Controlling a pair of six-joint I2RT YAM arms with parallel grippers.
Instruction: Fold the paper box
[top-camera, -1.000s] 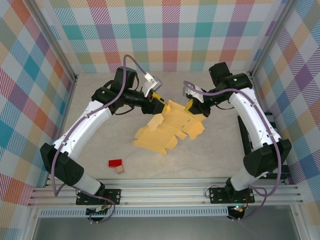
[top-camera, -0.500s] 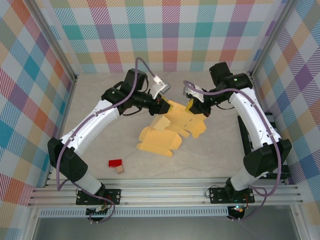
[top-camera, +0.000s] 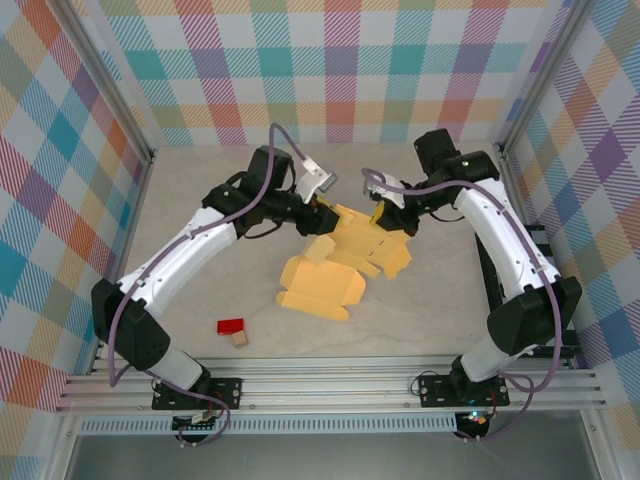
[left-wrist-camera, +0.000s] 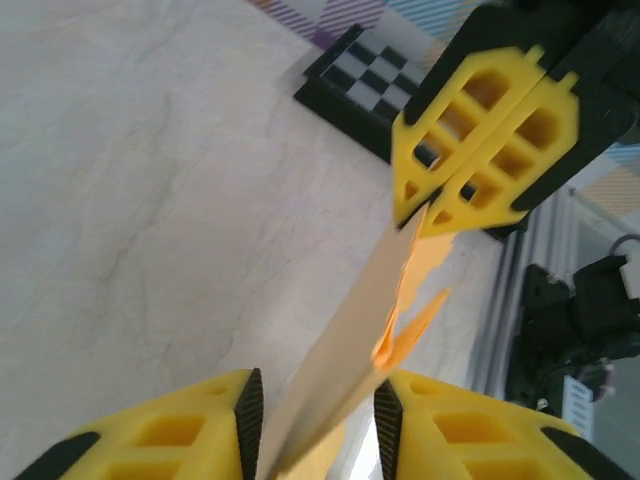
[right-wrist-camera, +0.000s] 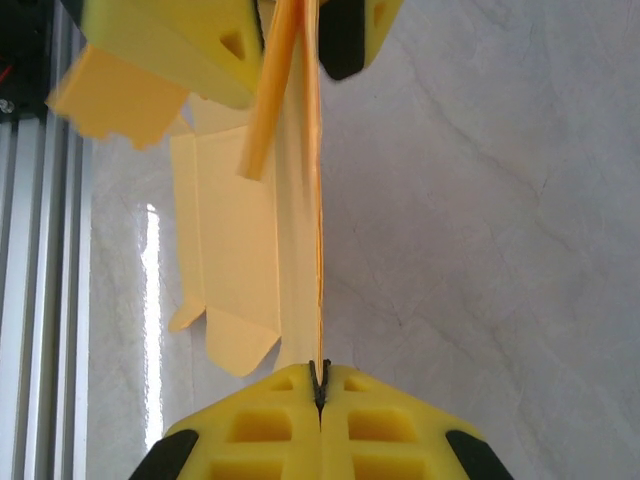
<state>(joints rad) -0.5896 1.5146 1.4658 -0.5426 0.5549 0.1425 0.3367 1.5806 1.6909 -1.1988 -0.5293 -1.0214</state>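
Yellow-orange thin-card paper box (top-camera: 320, 285), one flapped die-cut sheet: right gripper (right-wrist-camera: 320, 385) clamped tight on its edge; left gripper (left-wrist-camera: 317, 412) straddles it, jaws parted.

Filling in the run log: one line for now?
right tool: shut on paper box | left tool: open, astride its edge

Pale table (top-camera: 200, 200) carries red block (top-camera: 231, 326), cube (top-camera: 240, 340).

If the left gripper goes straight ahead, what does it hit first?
The left gripper has the paper box between its fingers; straight ahead it would probably meet the right gripper, clamped on the same sheet.
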